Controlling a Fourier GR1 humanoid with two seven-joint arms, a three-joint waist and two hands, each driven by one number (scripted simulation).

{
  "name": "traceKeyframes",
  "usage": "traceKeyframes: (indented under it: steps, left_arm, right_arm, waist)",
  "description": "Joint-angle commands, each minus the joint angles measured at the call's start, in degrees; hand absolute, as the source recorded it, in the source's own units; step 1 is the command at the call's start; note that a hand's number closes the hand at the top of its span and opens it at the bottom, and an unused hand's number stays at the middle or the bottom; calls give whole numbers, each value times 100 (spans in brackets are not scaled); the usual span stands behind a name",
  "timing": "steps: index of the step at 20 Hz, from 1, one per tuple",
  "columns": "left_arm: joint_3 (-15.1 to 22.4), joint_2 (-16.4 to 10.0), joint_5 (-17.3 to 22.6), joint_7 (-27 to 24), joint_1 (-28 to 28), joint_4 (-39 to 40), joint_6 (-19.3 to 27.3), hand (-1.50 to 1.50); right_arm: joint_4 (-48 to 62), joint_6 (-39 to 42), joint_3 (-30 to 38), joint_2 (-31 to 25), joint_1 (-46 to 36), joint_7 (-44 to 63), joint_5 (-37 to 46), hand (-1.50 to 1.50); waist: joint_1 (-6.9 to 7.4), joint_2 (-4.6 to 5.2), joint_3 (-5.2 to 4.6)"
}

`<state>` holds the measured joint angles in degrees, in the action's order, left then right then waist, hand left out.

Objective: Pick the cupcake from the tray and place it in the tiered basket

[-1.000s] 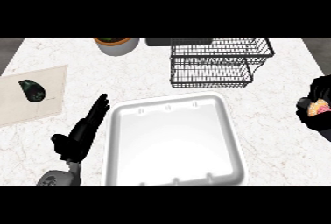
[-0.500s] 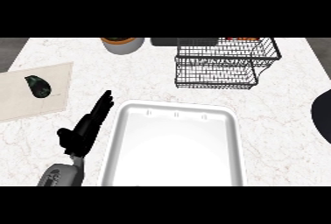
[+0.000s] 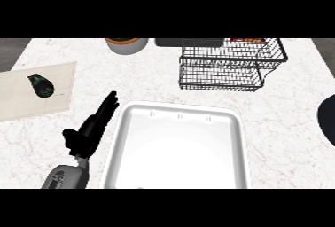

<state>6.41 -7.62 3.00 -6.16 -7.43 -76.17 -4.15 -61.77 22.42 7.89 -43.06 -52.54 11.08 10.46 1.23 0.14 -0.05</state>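
Head view shows the left hand open, fingers straight, just beside the tray's left rim, holding nothing. Only a dark sliver of the right hand shows at the right edge, so I cannot tell its state. The cupcake is out of sight; the basket stands beyond the tray.

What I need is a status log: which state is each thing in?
tray: flat on the counter, nothing in it
tiered basket: upright, lower tier empty
left hand: open, resting beside the tray's left side
right hand: barely in view at the right edge
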Motion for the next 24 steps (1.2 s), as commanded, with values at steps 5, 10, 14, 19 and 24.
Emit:
traceKeyframes:
  steps: [5,10,14,19,24]
  left_arm:
    - [-25,48,-42,61,19,-42,-18,0]
    - [68,73,-112,80,121,-312,-19,0]
    - [-81,30,-200,-104,-57,98,-25,0]
    - [70,167,-218,161,-47,-149,-17,0]
    - [-260,-116,57,32,133,-164,-312,0]
  right_arm:
    - [1190,-254,-385,840,-1560,626,457,150]
    - [2158,-264,-591,1179,-2187,370,809,150]
    - [2491,-539,-580,1577,-2235,83,945,150]
    - [3098,-1141,-701,2284,-2529,57,1235,150]
    - [3565,-1047,-373,2478,-2785,-19,992,150]
  waist:
    - [36,12,2]
    - [125,43,2]
    - [28,33,2]
    - [92,48,3]
    - [76,38,2]
